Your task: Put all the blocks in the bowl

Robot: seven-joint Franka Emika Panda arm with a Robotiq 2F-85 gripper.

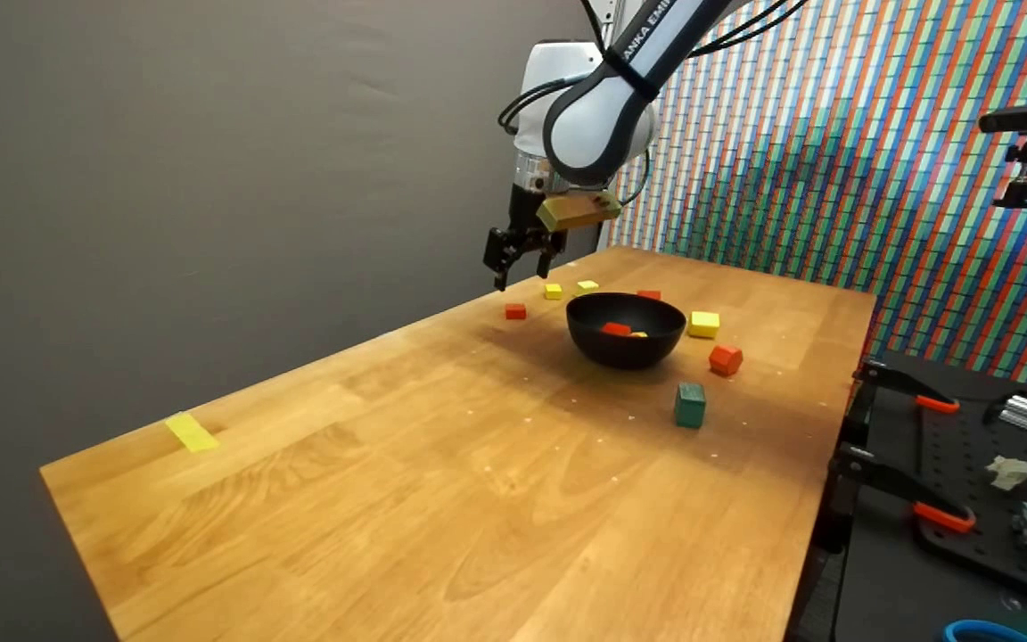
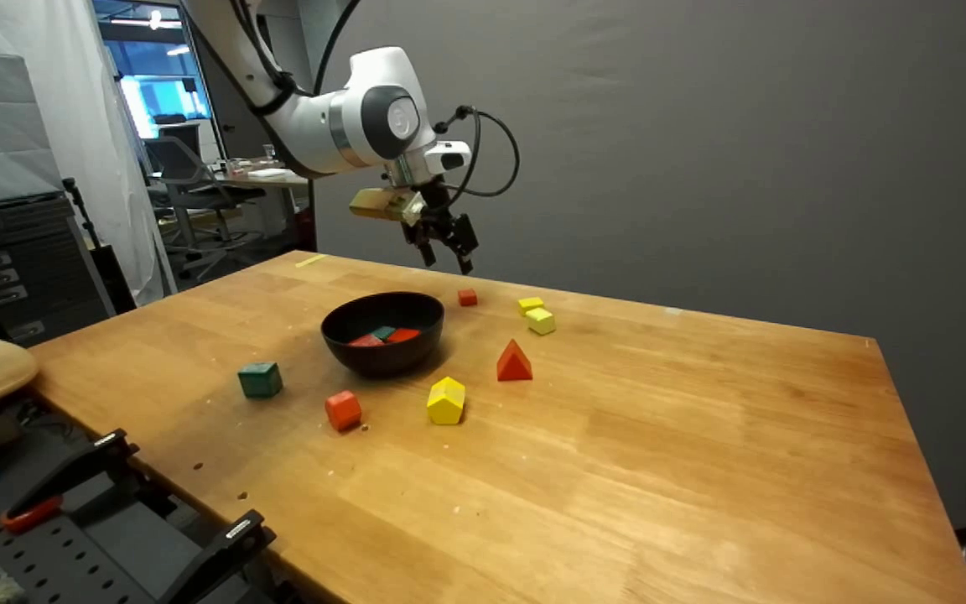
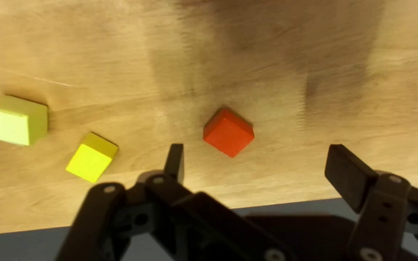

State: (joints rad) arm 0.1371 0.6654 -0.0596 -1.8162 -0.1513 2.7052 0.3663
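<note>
The small red cube (image 3: 229,134) sits on the wooden surface (image 3: 111,65), a corner toward twelve o'clock in the wrist view, below the wide-spread black hand (image 3: 255,163). At nine o'clock, a pale-yellow oblong block (image 3: 11,123) points nearly nine-to-three lengthwise.

I see a grey wall (image 2: 701,176) along one long edge of the desk (image 2: 701,470), an office chair (image 2: 179,165) past one corner.
</note>
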